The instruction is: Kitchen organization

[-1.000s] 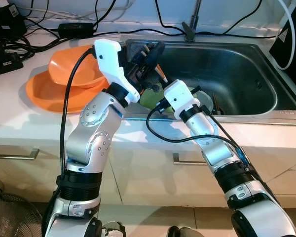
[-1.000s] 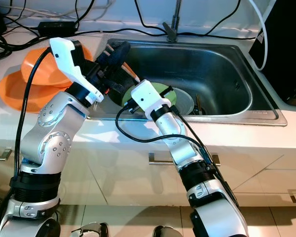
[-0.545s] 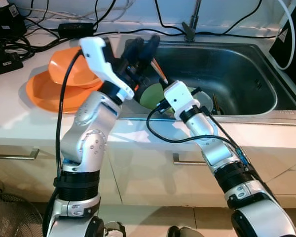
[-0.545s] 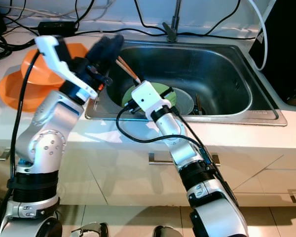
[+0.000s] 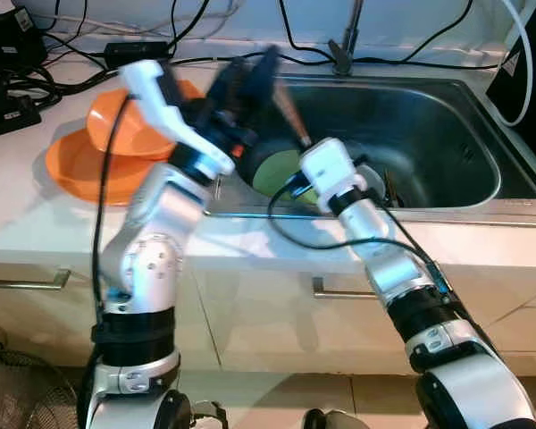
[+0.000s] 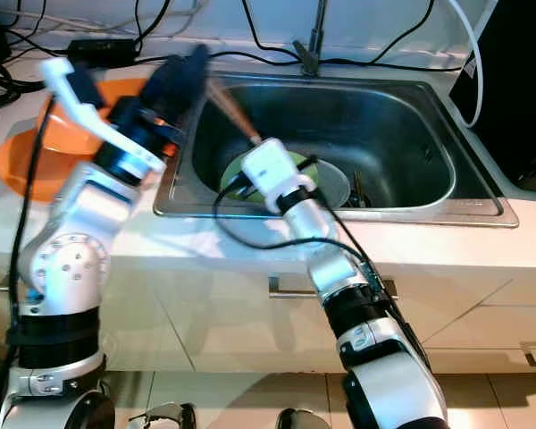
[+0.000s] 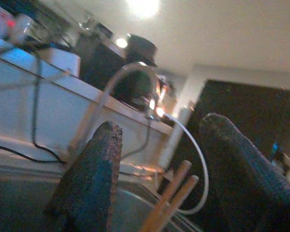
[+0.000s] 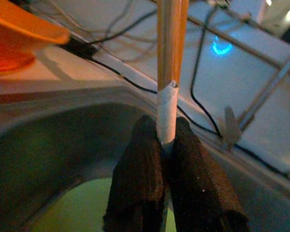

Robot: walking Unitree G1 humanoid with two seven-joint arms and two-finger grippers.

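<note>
**Chopsticks gripped over the sink**

Where the steel sink point(image 5: 447, 134) sinks into the tabletop point(image 5: 36, 210), holds a green plate point(image 5: 281, 172) and a grey bowl point(image 6: 332, 183) at about 7 o'clock on its floor. Stacked at 9 o'clock of the sink: an orange bowl on an orange plate.

Reaching over the sink's near rim, right gripper point(image 8: 165, 145), fingers pressed together on the wooden chopsticks point(image 8: 170, 43), which rise toward 11 o'clock. Blurred above the sink's 9 o'clock rim, left gripper point(image 7: 157, 169), fingers point(image 7: 94, 169) spread wide around the chopstick tips without touching.
</note>
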